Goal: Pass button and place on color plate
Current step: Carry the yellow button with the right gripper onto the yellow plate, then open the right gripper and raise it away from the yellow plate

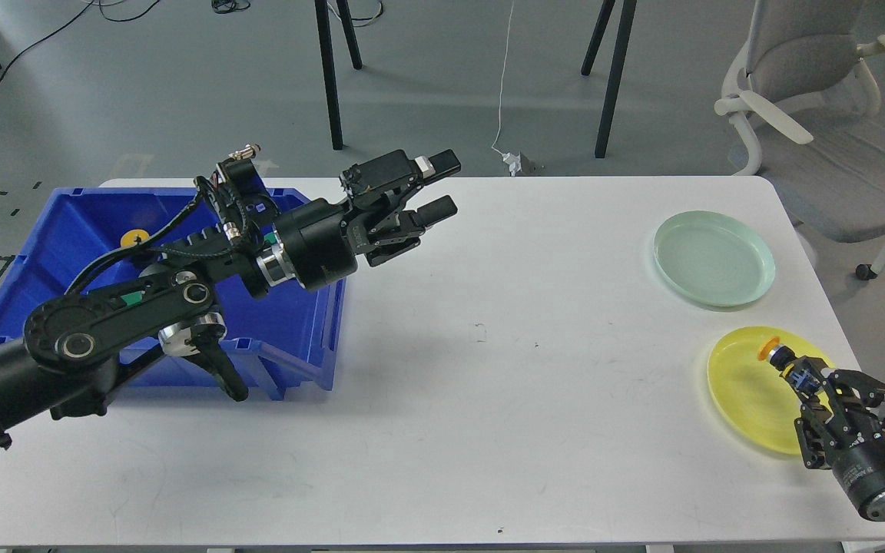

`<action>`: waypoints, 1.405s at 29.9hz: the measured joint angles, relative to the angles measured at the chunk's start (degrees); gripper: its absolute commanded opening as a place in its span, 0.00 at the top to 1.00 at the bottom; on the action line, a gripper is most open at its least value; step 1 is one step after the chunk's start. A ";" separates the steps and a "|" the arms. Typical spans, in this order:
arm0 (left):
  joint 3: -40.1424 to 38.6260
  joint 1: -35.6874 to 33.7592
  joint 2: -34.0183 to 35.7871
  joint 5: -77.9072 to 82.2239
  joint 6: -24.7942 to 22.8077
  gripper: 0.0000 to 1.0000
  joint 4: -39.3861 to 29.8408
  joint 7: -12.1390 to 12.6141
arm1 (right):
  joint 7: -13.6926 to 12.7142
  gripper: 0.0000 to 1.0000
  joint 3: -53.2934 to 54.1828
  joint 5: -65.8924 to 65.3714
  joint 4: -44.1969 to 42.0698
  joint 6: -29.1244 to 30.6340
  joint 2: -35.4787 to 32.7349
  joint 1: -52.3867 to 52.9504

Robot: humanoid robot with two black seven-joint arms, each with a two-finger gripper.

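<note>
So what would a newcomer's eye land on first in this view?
Probably the left hand, fingers spread open and empty, raised above the white table beside the blue bin at the left. Next, the right hand at the lower right, holding an orange-capped button over the yellow plate, with the pale green plate behind it.

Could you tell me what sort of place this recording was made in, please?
Probably a robotics lab or office workroom: a white table on a grey floor, black tripod legs with loose cables behind it, and a grey office chair at the right.
</note>
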 measured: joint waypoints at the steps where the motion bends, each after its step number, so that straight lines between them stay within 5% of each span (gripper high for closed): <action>1: 0.00 0.00 0.00 0.00 0.00 0.18 0.00 0.00 | 0.00 0.97 -0.06 0.12 -0.83 0.02 0.13 0.01; 7: 0.00 0.00 0.00 0.00 -0.02 0.18 0.00 0.00 | 0.00 0.73 -0.49 0.27 -2.91 0.13 1.14 0.58; 33: 0.00 0.01 0.00 0.00 0.00 0.18 0.00 0.00 | 0.02 0.41 -0.56 0.51 -2.09 1.06 3.58 0.87; 42: 0.01 0.01 0.00 0.00 -0.01 0.18 0.00 0.01 | 0.02 0.37 0.21 1.94 -1.86 4.67 3.62 0.91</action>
